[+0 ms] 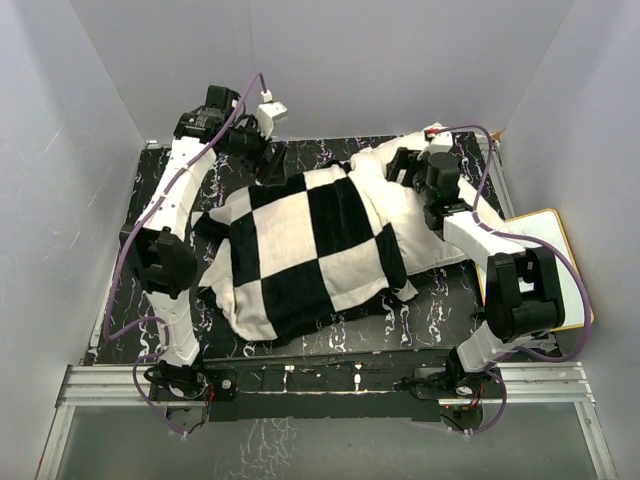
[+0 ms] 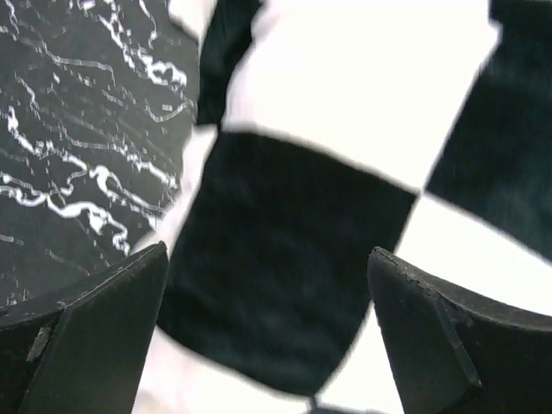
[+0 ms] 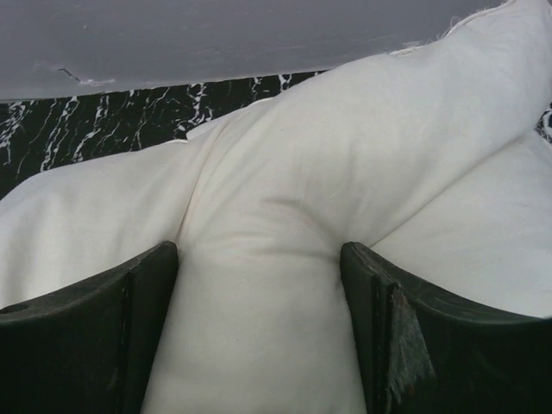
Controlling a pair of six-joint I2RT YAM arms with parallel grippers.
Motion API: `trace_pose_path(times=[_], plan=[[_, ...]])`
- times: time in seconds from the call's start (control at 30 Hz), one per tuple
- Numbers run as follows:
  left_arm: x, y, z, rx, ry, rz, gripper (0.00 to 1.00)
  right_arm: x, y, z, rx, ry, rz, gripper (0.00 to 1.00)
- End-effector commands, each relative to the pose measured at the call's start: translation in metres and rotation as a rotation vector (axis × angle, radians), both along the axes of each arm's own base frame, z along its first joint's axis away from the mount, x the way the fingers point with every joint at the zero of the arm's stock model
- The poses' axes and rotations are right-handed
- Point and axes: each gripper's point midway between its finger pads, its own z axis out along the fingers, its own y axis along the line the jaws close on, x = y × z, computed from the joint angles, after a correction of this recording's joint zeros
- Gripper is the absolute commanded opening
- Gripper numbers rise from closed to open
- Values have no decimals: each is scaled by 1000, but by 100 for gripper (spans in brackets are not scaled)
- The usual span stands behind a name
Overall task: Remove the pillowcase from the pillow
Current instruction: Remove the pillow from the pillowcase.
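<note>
Right gripper (image 3: 259, 263), hold unclear, straddles pillow (image 3: 293, 164); left gripper (image 2: 267, 259) gapes over pillowcase (image 2: 362, 95) on table (image 2: 78, 129).

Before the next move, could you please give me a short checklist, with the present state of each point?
1. Left gripper open: ok.
2. Left gripper over the pillowcase: ok, it is above a black square and holds nothing.
3. Right gripper astride the pillow: ok, a fold of it fills the gap.
4. Right grip firm: cannot tell.
5. Pillow partly out of the pillowcase: ok, in the top view its far right end is bare.
6. Left wrist view sharp enough to aim: not ok, it is blurred.
</note>
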Motion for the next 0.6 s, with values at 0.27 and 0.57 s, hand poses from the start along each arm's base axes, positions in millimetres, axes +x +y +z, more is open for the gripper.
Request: trace_pose_path(times=[0.27, 0.57], plan=[[-63, -16, -116, -66, 630, 4, 97, -81, 52, -81, -36, 212, 123, 78], [-116, -50, -75, -406, 1026, -85, 54, -90, 61, -75, -88, 132, 63, 78]])
